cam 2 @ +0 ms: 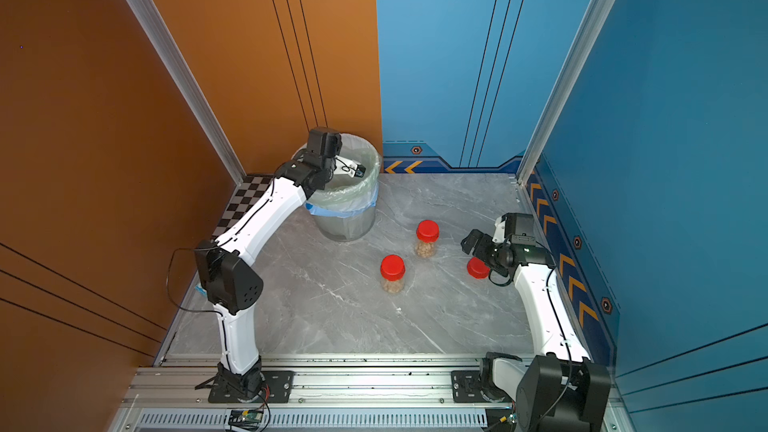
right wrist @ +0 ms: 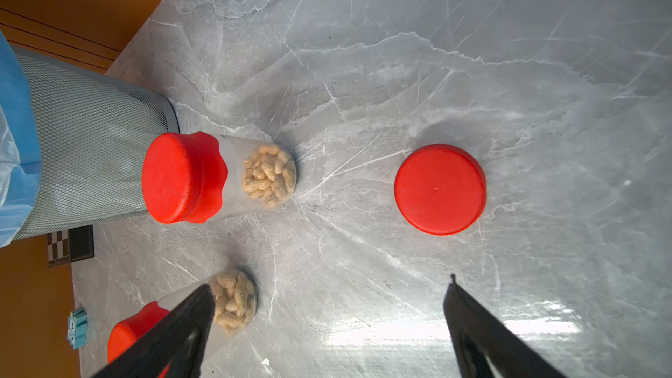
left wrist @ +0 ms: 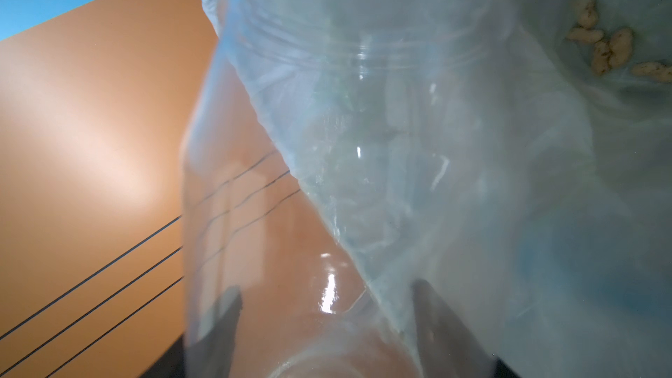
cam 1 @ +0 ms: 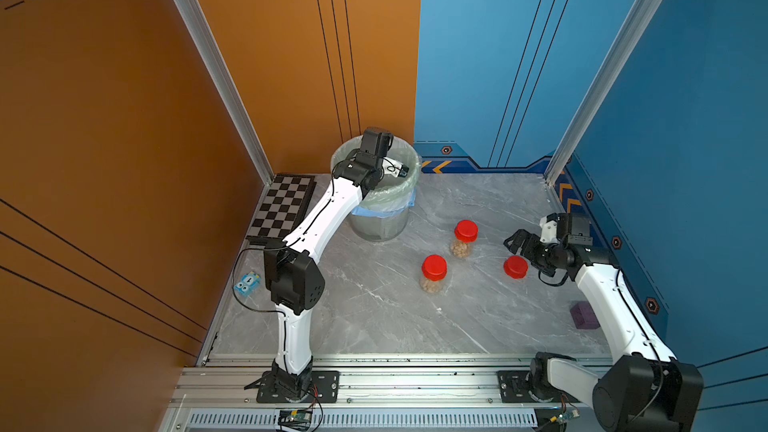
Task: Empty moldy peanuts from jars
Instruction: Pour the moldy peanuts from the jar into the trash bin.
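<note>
Clamping a clear lidless jar (left wrist: 363, 103) in the left tool (left wrist: 325, 289), jaws closed on its body, tipped over the mouth of the mesh bin (cam 1: 378, 226). Looks empty through the plastic, with screw threads plain at the neck, though glare and the crumpled liner (left wrist: 509, 212) behind make that hard to swear to. Spotting a few pale tan peanuts (left wrist: 603, 45), knobbly in their shells and flecked dark, down on the liner inside the bin.

Finding a far lidded jar (cam 1: 463, 238) and a near lidded jar (cam 1: 432, 274) upright on the worktop (cam 1: 415, 326), apart from each other, each a clear cylinder under a wide bright red cap with a wavy skirt, peanuts heaped in the lower part only. Noting a loose red lid (cam 1: 515, 266) lying flat, just beside the right tool (right wrist: 329, 285). Hanging there above the surface with jaws spread wide, gripping nothing.

Resting all this on glossy grey marble-look stone with white veins. Keeping a checkerboard (cam 1: 286, 205) at the back left corner beside the bin, a small blue block (cam 1: 247, 283) at the left edge and a purple block (cam 1: 584, 314) at the right. Closing in with orange walls left and blue walls right.
</note>
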Robot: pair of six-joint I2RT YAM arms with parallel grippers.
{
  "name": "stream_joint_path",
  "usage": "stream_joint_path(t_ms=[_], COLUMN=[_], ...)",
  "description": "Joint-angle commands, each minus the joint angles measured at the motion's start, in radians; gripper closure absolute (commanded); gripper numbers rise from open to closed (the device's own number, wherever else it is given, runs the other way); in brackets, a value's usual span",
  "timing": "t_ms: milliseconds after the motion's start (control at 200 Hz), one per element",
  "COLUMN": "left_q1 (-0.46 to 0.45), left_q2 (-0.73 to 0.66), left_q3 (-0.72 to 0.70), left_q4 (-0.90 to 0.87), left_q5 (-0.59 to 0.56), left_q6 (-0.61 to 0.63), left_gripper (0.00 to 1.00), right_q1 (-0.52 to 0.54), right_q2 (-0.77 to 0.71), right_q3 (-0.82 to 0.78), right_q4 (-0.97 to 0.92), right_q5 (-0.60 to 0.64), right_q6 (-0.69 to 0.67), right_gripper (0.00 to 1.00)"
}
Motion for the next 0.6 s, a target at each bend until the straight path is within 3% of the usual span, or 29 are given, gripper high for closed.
stream_joint_path(t_ms=[0,365,596], left_q1=[0.015,0.041,0.055], left_q2=[-0.019,-0.077,-0.109], left_q3=[0.041,0.067,0.101], left_q4=[0.021,-0.025,-0.041], left_q5=[-0.007,0.022,0.090], left_q6=[-0.064,-0.282,-0.498], left_gripper=[0.49,0.48,0.47], right_q1=[-0.008,-0.013,-0.011], right_q2=[0.020,0.030,0.038], right_q3=[-0.016,-0.001,0.000], right_q4=[0.019,0.029,0.048], right_q5=[-0.013,-0.014,-0.034], right_q6=[0.010,0.018,0.035], right_gripper=[0.01,0.01,0.01])
